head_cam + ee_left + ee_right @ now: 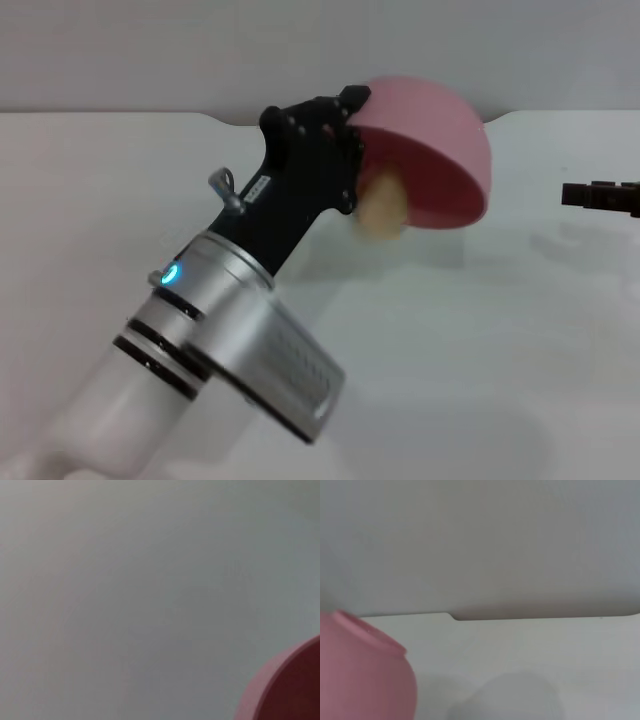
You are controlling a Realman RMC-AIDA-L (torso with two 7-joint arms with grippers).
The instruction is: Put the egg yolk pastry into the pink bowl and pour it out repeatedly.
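White table (480,350), pastry (384,210) beside left fingers (345,150)

The pink bowl (440,150) is glossy pink; the egg yolk pastry (383,208) pale tan; the left gripper (350,130) black; the desk (480,340) plain white.

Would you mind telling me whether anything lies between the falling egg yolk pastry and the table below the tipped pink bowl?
Nothing visible does. The left gripper holds the pink bowl tipped over, the egg yolk pastry sits blurred at its lowered rim, and the white table beneath is bare. The right gripper stays off to the side.
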